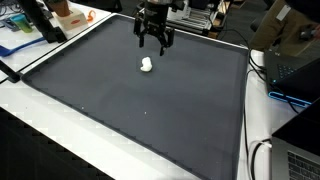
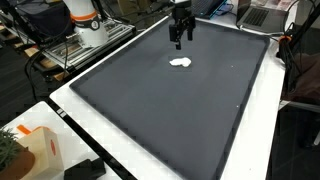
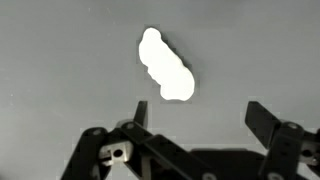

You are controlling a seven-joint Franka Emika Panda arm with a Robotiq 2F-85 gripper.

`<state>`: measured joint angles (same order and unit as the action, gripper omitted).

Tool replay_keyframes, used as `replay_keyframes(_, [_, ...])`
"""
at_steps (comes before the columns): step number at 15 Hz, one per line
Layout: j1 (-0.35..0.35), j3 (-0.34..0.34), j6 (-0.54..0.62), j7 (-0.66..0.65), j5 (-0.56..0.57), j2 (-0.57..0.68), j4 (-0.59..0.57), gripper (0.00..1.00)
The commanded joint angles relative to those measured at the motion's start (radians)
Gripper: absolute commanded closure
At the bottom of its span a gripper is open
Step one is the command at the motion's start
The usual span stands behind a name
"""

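1. Wrist view is showing the white lump [image 3: 165, 68] lying on the surface below. It is smooth-edged and elongated, narrower at one end and bulging at the other, and so bright that no surface texture is showing.
2. The fingers [image 3: 262, 118] are standing wide apart at the bottom of that view, gripping nothing. They are dark, angular and hard-looking, with jointed metal links and a pale fastener showing at the base.
3. The lump is lying just beyond the fingertips, clear of both, and nearer to one finger than to the other.
4. In both exterior views the fingers [image 1: 165, 42] [image 2: 177, 38] are hanging point-down above the far part of the mat, spread like a black claw and not touching it.
5. The lump [image 1: 147, 65] [image 2: 181, 62] is resting on the mat just in front of the fingers, looking soft and rounded in one picture and flatter in the other.
6. The mat [image 1: 150, 110] [image 2: 170, 120] is lying flat, dark grey and matte, with a thin raised edge running around it.
7. The table [image 1: 50, 130] is showing as a smooth white border around the mat.
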<state>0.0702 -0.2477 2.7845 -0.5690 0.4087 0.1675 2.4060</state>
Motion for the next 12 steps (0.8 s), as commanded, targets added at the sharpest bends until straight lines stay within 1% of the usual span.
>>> replay_keyframes(1, [-0.089, 0.089, -0.127, 0.109, -0.118, 0.01, -0.062, 0.0])
replay_keyframes(3, [-0.109, 0.111, -0.171, 0.172, -0.185, 0.019, -0.093, 0.0])
replay_keyframes(4, [-0.094, 0.086, -0.139, 0.287, -0.305, 0.015, -0.09, 0.0])
replay_keyframes(5, [-0.133, 0.135, -0.131, 0.184, -0.205, 0.002, -0.072, 0.0])
replay_keyframes(6, [-0.131, 0.13, -0.132, 0.241, -0.261, 0.004, -0.08, 0.0])
replay_keyframes(8, [-0.13, 0.127, -0.132, 0.274, -0.292, 0.006, -0.085, 0.0])
replay_keyframes(9, [-0.138, 0.142, -0.15, 0.237, -0.257, 0.011, -0.1, 0.0])
replay_keyframes(12, [-0.162, 0.181, -0.232, 0.216, -0.219, 0.025, -0.145, 0.0])
